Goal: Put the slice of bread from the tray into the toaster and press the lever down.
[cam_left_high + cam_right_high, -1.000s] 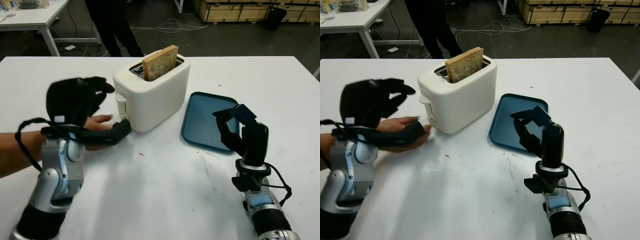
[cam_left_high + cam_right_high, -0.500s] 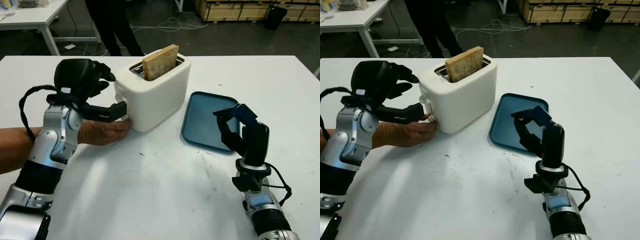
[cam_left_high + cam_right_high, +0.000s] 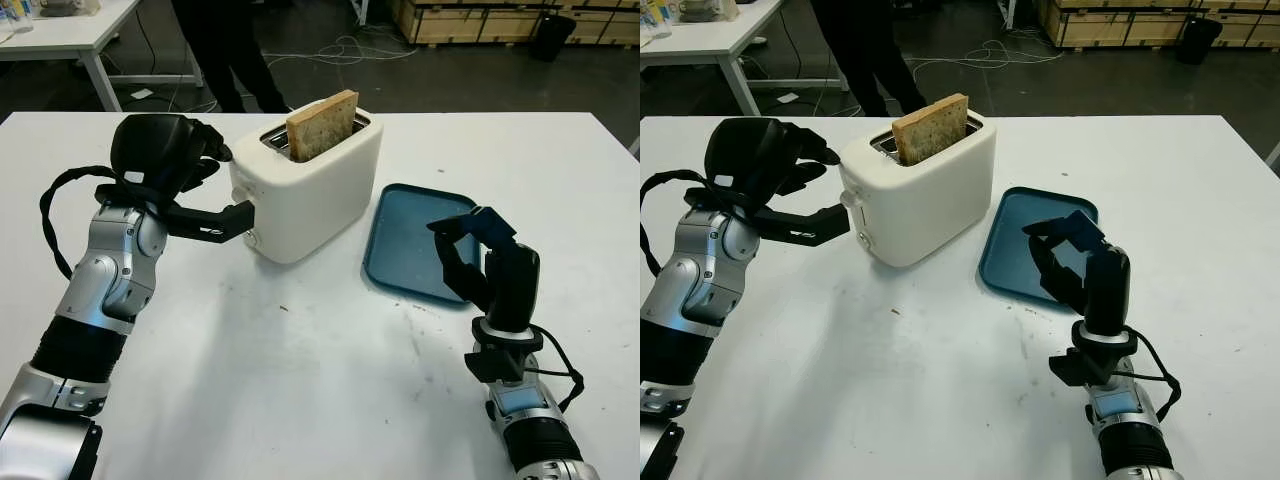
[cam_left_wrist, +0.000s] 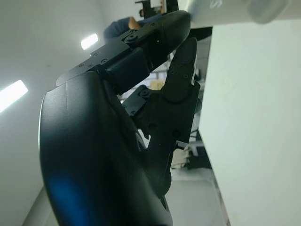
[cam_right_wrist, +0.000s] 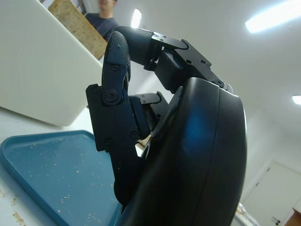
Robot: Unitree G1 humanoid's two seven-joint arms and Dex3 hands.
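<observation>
Left hand [image 3: 190,190] now sits at the toaster [image 3: 310,185] lever end, empty with fingers curled, the person's hand gone, bread [image 3: 322,125] still standing high, so the lever remains unpressed.

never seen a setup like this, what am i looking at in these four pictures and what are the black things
This is a humanoid robot with two arms, each ending in a black three-finger hand. The two wide pictures come from a stereo camera on its head, looking down at a white table. The two close pictures come from cameras at its wrists, so each hand's shell looms large there.

On the table stand a white toaster, with a slice of bread sticking up from its slot, and a blue tray with nothing but crumbs. The left hand is at the toaster's lever end, one finger reaching toward it. The right hand is raised beside the tray, fingers curled, holding nothing.
</observation>
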